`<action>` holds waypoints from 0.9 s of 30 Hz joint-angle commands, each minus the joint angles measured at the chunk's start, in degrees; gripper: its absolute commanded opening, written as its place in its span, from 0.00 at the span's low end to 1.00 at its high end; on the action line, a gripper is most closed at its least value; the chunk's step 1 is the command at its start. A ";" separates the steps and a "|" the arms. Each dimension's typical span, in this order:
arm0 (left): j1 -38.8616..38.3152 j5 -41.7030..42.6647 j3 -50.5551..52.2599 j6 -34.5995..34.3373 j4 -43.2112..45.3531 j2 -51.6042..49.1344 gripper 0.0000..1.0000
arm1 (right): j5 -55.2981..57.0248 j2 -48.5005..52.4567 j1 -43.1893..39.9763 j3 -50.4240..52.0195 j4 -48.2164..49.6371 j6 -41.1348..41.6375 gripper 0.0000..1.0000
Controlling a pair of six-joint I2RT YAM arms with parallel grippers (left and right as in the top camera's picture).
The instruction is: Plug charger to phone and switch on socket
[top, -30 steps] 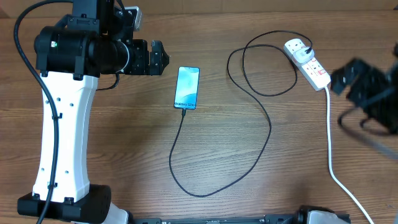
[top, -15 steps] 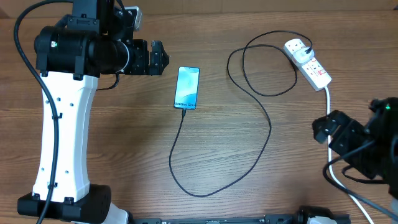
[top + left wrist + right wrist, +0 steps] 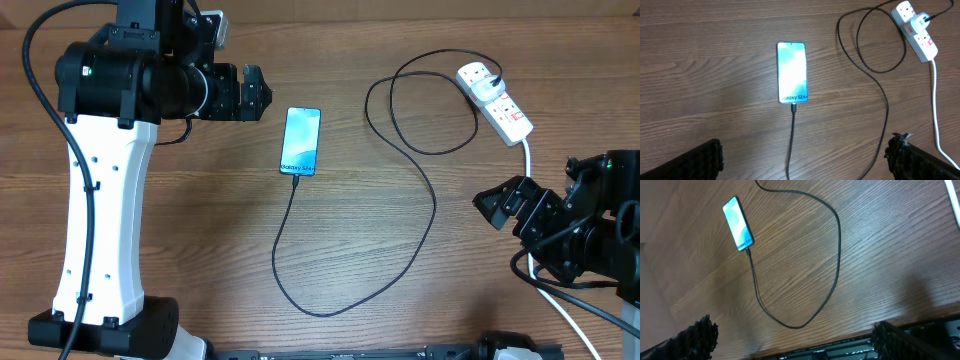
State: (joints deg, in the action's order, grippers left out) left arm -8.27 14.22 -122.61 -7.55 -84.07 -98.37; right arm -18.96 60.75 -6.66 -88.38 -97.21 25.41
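Finds the phone [image 3: 301,141] flat on the wooden table [image 3: 210,250], screen lit, charger [image 3: 432,215] tip plugged into its lower end. Traces the charger looping below the phone, then up and right of it to the power strip [image 3: 496,103], far right of the phone, plug seated there. Places the left gripper [image 3: 266,95] just left of the phone, fingers spread wide and empty; the right gripper [image 3: 498,198] well right of the phone, likewise spread and empty, its arm covering part of the strip's white lead [image 3: 526,160]. Reads the phone's dark lettering only from the left wrist; misses the strip from the right wrist, catching only a sliver of lead
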 commanded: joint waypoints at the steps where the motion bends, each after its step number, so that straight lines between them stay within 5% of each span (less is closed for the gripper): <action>1: -0.37 -0.74 -0.39 0.24 0.09 -0.20 1.00 | -0.46 -0.31 0.33 0.22 0.15 -0.33 1.00; 17: -0.39 -0.74 -0.39 0.24 0.09 -0.20 1.00 | 0.87 -3.72 0.33 2.64 0.90 -3.34 1.00; 27: -0.37 -0.72 -0.39 0.24 0.07 -0.20 1.00 | -0.22 -14.03 0.35 13.92 11.61 -3.37 1.00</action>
State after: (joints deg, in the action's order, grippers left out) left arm -8.27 14.24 -122.61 -7.55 -84.07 -98.37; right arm -18.74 49.54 -6.66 -77.62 -88.20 22.48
